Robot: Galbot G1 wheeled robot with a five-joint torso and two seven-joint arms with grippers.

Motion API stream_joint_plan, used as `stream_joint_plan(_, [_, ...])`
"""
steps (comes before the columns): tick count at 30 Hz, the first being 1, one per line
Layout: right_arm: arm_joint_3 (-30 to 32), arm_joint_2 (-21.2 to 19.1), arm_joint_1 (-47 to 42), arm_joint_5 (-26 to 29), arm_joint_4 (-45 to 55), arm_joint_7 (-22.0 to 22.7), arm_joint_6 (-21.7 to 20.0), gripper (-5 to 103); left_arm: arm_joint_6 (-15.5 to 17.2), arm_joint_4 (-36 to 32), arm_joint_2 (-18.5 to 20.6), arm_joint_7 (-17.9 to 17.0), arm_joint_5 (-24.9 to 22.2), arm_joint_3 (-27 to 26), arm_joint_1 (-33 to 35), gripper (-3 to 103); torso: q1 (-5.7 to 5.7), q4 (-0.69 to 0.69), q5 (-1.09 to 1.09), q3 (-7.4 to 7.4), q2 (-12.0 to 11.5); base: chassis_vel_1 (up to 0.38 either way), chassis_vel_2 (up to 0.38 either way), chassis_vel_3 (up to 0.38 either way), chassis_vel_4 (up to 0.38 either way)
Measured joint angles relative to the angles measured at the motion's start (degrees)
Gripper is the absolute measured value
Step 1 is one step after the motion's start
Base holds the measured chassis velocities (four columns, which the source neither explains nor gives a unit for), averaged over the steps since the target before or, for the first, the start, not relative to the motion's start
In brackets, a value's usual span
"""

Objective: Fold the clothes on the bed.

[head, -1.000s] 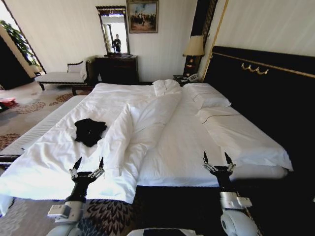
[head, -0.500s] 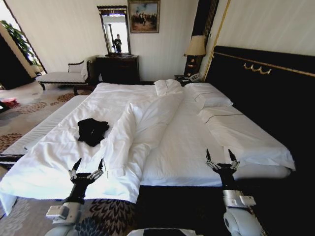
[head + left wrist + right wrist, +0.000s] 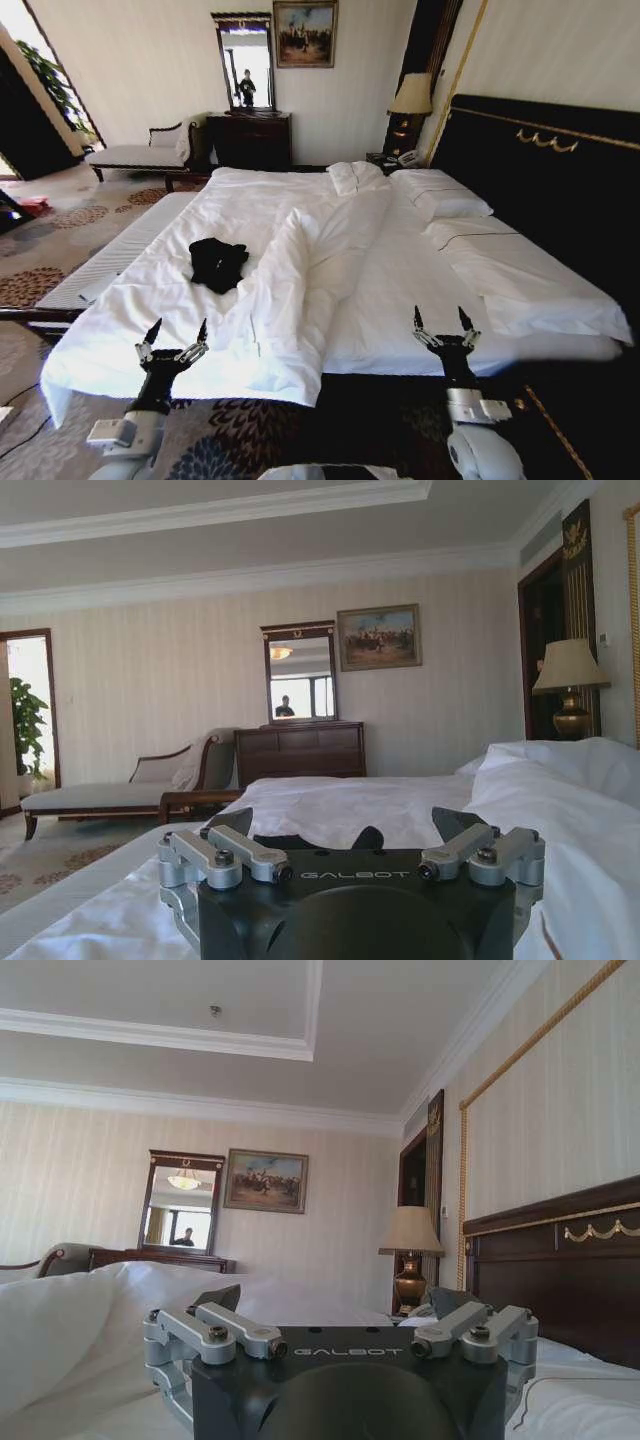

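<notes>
Shirt (image 3: 218,263): crumpled black heap on the bed (image 3: 400,290), lettering hidden, well beyond the left gripper (image 3: 171,335). Left and right gripper (image 3: 441,323): fingers spread, empty, at the bed's near edge.

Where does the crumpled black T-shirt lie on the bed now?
In the head view, the crumpled black T-shirt lies on the white duvet, left of its bunched ridge, beyond the left gripper.

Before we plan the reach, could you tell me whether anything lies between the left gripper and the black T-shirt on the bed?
Nothing visible does. The left gripper is open at the near edge of the bed, and only flat white duvet lies between it and the black T-shirt. The bunched duvet ridge runs beside the shirt, to its right.
</notes>
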Motion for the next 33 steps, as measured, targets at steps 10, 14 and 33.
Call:
stream_joint_plan(10, [-0.21,0.41,0.02,-0.36,-0.10,0.09,0.03,100,-0.05,-0.37,-0.14,-0.02,-0.04,0.12,-0.02,100,0.00,0.01,0.07,0.00,0.00,0.070,0.065,-0.060,-0.046])
stream_joint_plan(14, [-0.67,0.68,0.18,-0.54,-0.30,0.27,0.03,100,-0.05,-0.48,-0.21,0.00,-0.01,0.14,0.01,100,0.01,-0.01,0.05,0.01,0.00,-0.042,-0.030,0.013,0.012])
stream_joint_plan(33, [-1.70,1.15,0.40,-0.59,-0.71,-0.03,1.38,100,-0.11,-0.90,0.27,0.00,-0.23,-0.25,0.33,100,0.00,0.01,-0.03,0.00,0.00,0.108,0.094,-0.095,-0.097])
